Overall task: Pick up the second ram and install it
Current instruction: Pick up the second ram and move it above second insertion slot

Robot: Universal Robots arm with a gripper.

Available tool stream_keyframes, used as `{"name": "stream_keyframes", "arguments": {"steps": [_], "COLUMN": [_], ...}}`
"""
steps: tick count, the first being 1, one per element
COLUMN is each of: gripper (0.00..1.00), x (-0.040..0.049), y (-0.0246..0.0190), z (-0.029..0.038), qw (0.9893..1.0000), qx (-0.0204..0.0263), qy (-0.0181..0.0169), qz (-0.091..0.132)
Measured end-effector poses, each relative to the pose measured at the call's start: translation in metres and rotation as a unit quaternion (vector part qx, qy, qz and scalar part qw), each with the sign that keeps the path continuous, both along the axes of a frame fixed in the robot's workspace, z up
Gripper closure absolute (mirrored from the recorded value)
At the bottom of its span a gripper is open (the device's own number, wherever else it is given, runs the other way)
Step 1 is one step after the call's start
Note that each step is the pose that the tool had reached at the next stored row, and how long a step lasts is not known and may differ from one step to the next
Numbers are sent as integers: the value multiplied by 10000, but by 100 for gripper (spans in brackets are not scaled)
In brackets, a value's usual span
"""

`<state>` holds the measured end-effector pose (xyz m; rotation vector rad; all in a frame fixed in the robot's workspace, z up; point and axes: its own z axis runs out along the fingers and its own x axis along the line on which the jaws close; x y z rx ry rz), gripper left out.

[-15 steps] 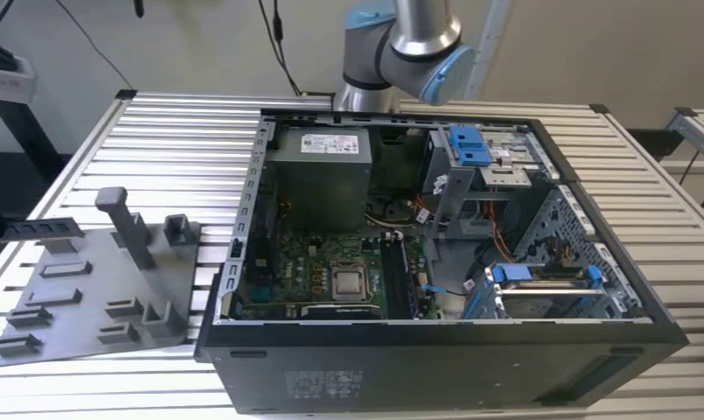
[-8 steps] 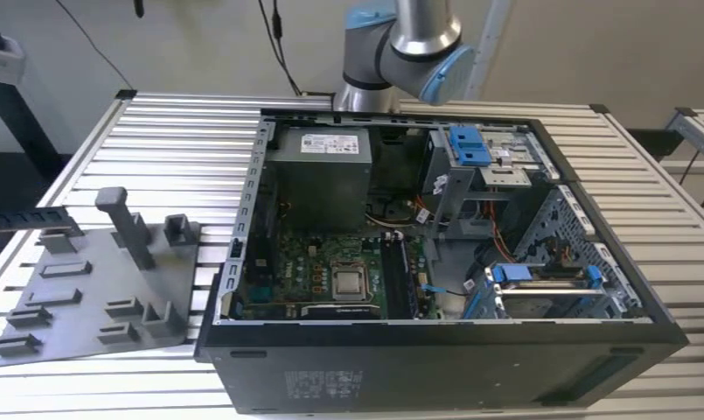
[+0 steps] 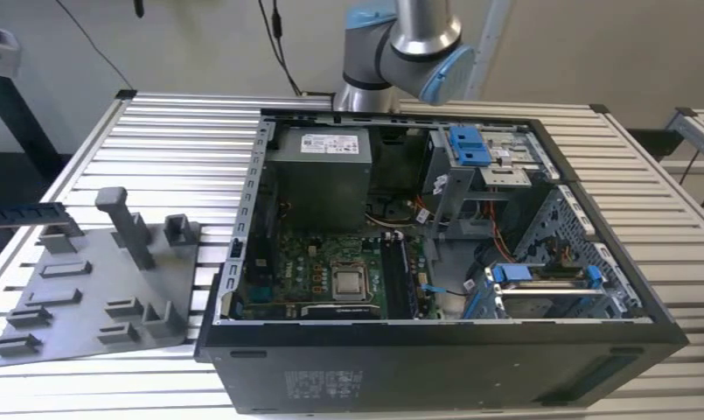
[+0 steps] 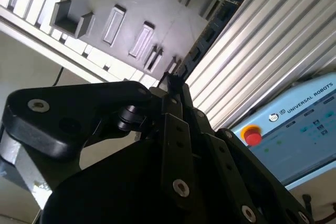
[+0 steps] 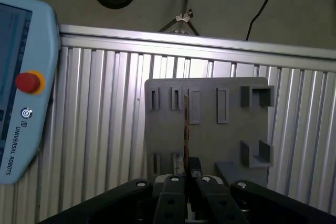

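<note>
My gripper (image 5: 186,176) is shut on the second ram (image 5: 186,129), a thin dark strip seen edge-on in the first wrist view, over the grey holder plate (image 5: 210,140). In the second wrist view the ram (image 4: 210,32) runs out from the gripper (image 4: 172,83) as a long dark strip with small chips. The exterior view has the ram (image 3: 23,214) poking in at its left edge, lifted above the holder plate (image 3: 89,297). The open computer case (image 3: 445,350) with its motherboard (image 3: 328,271) and long black slots (image 3: 399,282) lies to the exterior view's right of the plate.
The holder plate has upright posts (image 3: 128,223) and low brackets. The arm's base and shoulder stand behind the case. A teach pendant (image 5: 21,93) with a red button lies on the ribbed metal table (image 3: 177,140). Inside the case are a power supply (image 3: 319,179) and blue drive brackets (image 3: 469,144).
</note>
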<state>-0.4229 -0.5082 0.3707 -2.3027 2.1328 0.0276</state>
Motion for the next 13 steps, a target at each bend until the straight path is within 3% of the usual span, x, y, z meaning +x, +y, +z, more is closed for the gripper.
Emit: {"name": "stream_keyframes", "arguments": {"steps": [13], "gripper": [85], "x": [187], "y": [0], "z": [0], "qw": [10000], "qx": [0], "qy": [1], "qz": [0]}}
